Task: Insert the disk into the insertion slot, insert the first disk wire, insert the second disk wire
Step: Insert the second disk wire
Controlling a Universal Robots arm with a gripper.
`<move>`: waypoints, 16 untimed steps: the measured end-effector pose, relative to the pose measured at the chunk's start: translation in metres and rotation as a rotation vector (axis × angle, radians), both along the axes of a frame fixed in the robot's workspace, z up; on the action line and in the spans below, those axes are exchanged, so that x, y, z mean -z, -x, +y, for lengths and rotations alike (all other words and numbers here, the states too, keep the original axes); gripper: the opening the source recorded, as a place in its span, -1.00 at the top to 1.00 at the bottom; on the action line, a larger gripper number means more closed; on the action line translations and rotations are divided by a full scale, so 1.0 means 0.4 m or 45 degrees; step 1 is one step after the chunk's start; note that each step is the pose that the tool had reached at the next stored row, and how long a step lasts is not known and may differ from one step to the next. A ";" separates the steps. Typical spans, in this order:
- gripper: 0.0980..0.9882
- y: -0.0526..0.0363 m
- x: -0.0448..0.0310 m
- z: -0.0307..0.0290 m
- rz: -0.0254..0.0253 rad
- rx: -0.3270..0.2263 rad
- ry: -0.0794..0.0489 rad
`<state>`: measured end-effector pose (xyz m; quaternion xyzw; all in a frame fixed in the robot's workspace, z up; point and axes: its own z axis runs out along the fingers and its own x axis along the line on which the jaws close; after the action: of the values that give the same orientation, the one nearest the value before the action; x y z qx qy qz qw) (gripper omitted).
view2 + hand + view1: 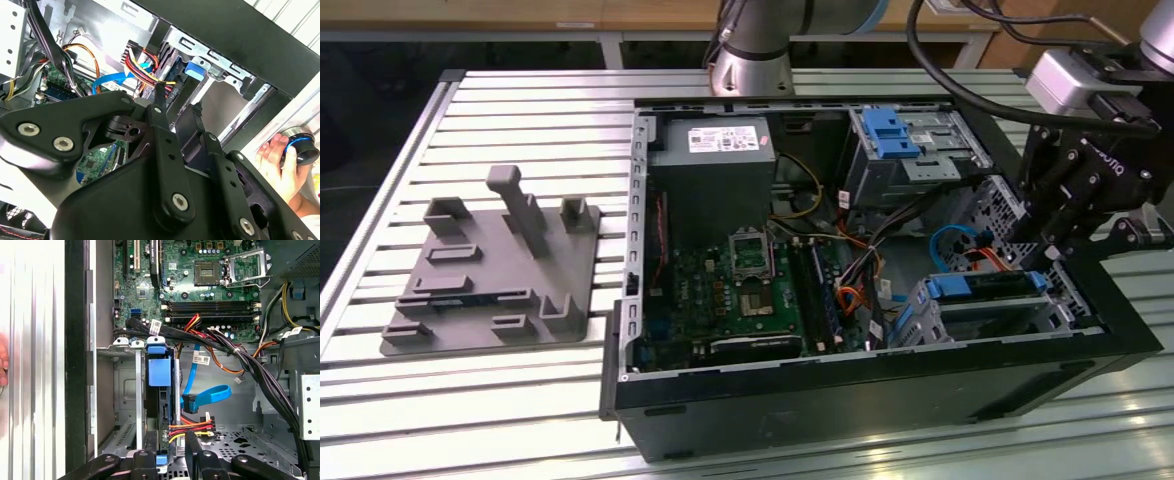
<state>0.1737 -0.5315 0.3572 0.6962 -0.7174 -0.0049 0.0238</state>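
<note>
The disk (983, 285), framed by its blue carrier, sits inside the insertion slot (987, 318), the metal cage at the case's front on the exterior view's right. The first wrist view shows the disk (161, 390) edge-on in the cage. My gripper (1051, 255) hangs over the disk's end, open, with one finger on each side of it (172, 447). A red, yellow and black wire bundle with a dark plug (204, 424) lies loose against one finger (192, 442). The second disk wire (210, 395), a flat blue cable, curls free beside the disk, its dark plug (190, 403) unplugged.
The open computer case (854, 400) lies on a slatted table. Inside are a motherboard (747, 290), a power supply (714, 140) and a taller bay with a blue latch (894, 135). A grey fixture (494, 270) stands outside it. A hand (277, 167) holds a dark knob beside the case.
</note>
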 end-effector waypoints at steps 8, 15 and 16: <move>0.41 -0.002 -0.004 0.008 0.0031 0.000 0.008; 0.41 -0.002 -0.025 0.067 0.0037 0.000 0.053; 0.41 -0.002 -0.028 0.072 0.0038 0.000 0.067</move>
<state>0.1743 -0.5026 0.3685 0.6954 -0.7173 0.0128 0.0430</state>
